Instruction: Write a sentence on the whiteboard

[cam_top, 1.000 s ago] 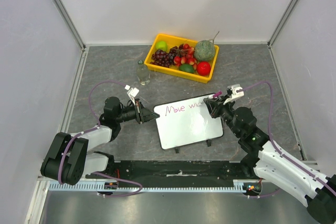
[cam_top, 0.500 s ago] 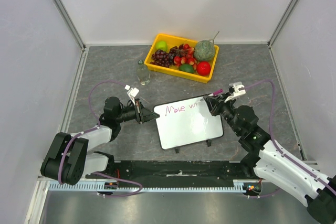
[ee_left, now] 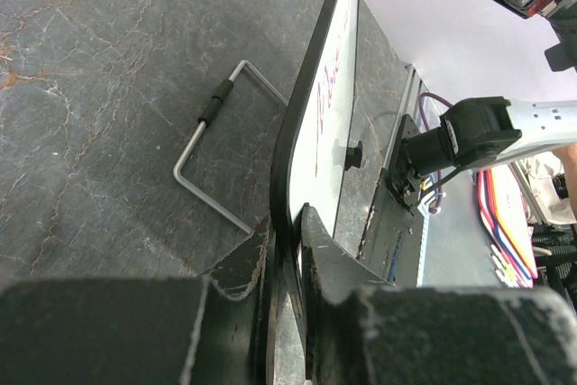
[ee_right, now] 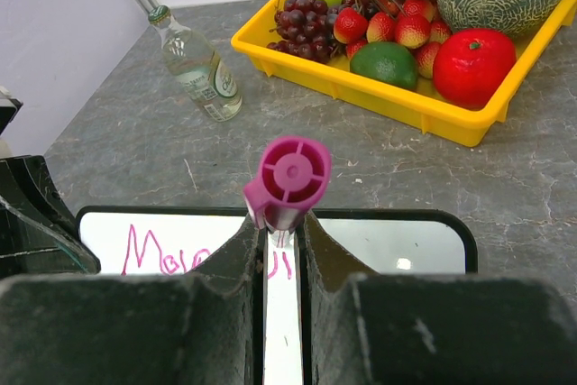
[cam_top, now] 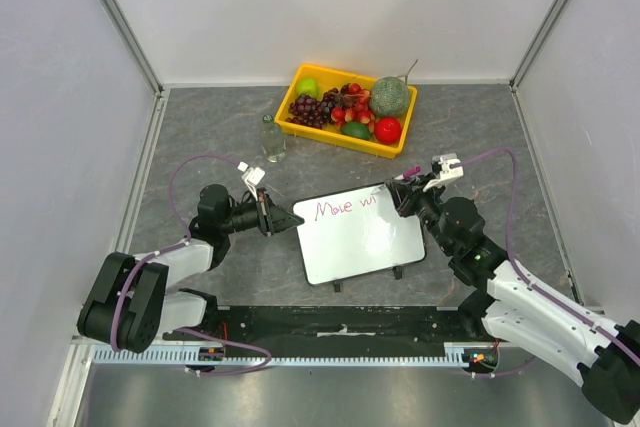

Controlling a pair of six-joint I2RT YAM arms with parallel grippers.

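Here the marker (ee_right: 290,178) stands clamped between the closed fingers of the right gripper (ee_right: 284,232), its magenta cap end toward the wrist camera and its tip at the end of the writing on the whiteboard. Whether the tip is actually touching the surface I cannot tell. The hold looks chosen so the pen meets the board steeply and can be dragged sideways along the line.

The sentence (cam_top: 345,207) is only begun. A first word and the start of a second run in thin magenta script along the whiteboard's far edge, so most of the writing remains to be done, I judge.

On the whiteboard's left edge the left gripper (cam_top: 290,219) is closed on the black rim, a jaw on each face. That grip probably steadies the board against the push of the pen, since it rests only on small feet and a wire stand. Near the pinched corner, on the table (cam_top: 200,137), lies the bent wire stand (ee_left: 216,105), clear of the writing surface.

Beyond the whiteboard's far edge, well apart, sits a yellow tray (cam_top: 320,134) of fruit, with a small glass bottle (cam_top: 270,139) standing just beside its left end. Neither blocks the pen's path — the real limit is room, as the line has only part of the whiteboard's width left and may need a second row.
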